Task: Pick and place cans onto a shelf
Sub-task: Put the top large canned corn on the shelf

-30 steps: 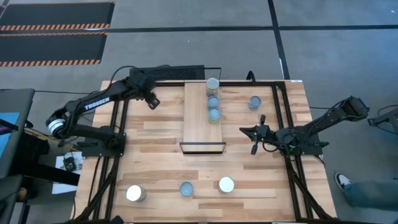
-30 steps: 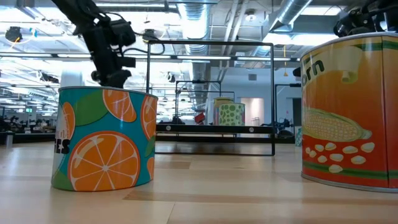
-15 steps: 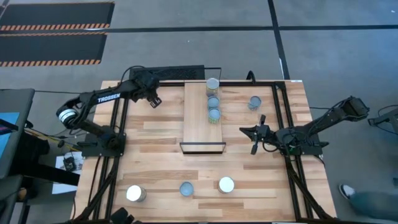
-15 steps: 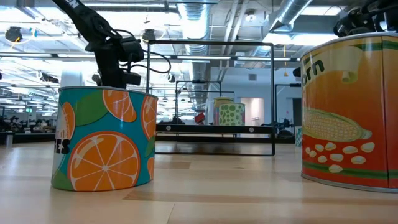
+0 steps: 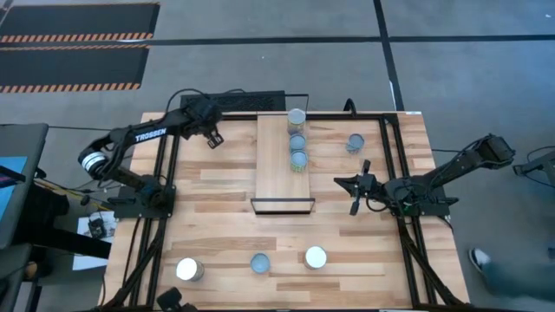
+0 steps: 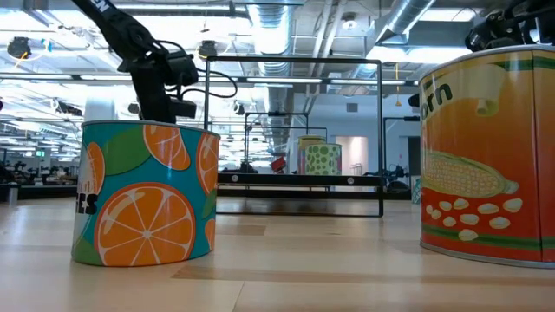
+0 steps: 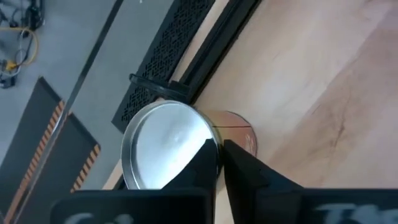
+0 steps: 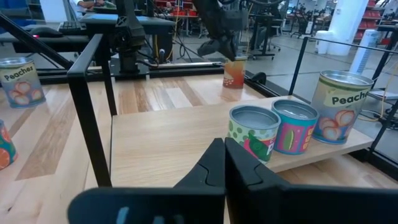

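- The shelf [image 5: 284, 160] stands across the middle of the worktop [image 5: 217, 217], running from the far edge toward the centre.
- Three cans sit in a row on the shelf's far half: a Peaches can [image 5: 297, 119] at the far end, a pink-sided can [image 5: 297, 142] next, and a green spotted can [image 5: 298, 160] nearest the middle, each close beside its neighbour.
- A fourth can [image 5: 355, 142] stands on the worktop right of the shelf, near the far edge.
- Three more cans stand along the near edge: a white-topped can [image 5: 187, 269] at left, a blue-topped can [image 5: 259, 263] in the middle, and another white-topped can [image 5: 315, 256] to its right.
- The left gripper [image 5: 212, 137] hovers over the far left part of the worktop, left of the shelf; its jaws are closed on the rim of a can. Its wrist view shows the small can [image 7: 168, 146] at the fingertips.
- The right gripper [image 5: 354, 185] waits low over the worktop right of the shelf, jaws closed and holding nothing.
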Action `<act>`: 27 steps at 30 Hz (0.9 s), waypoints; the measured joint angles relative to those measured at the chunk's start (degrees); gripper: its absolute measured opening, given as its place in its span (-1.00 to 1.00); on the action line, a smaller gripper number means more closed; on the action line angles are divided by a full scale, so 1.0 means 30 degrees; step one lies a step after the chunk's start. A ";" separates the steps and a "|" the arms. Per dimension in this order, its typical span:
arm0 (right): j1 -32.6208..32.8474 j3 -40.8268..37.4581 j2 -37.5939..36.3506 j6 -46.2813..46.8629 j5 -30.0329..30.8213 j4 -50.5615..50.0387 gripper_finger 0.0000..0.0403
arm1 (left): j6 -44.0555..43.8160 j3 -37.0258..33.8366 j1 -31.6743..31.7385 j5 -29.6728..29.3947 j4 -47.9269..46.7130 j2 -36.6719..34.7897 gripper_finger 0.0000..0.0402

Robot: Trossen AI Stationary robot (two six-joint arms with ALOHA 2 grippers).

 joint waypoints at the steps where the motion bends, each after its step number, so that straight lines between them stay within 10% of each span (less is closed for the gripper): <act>1: 0.0000 0.0000 0.0000 0.0005 0.0005 -0.0001 -0.94 | 0.0246 -0.0029 -0.0075 0.0224 -0.0056 -0.0212 -0.98; 18: -0.0109 0.0007 0.0004 -0.0002 0.0013 -0.0067 -0.94 | -0.0077 -0.0124 -0.6251 0.1540 -0.2709 -0.6792 -1.00; 27: -0.0109 0.0007 0.0003 0.0013 0.0013 -0.0064 -0.94 | -0.2290 0.2590 -1.1251 0.1957 -0.2225 -0.5218 -1.00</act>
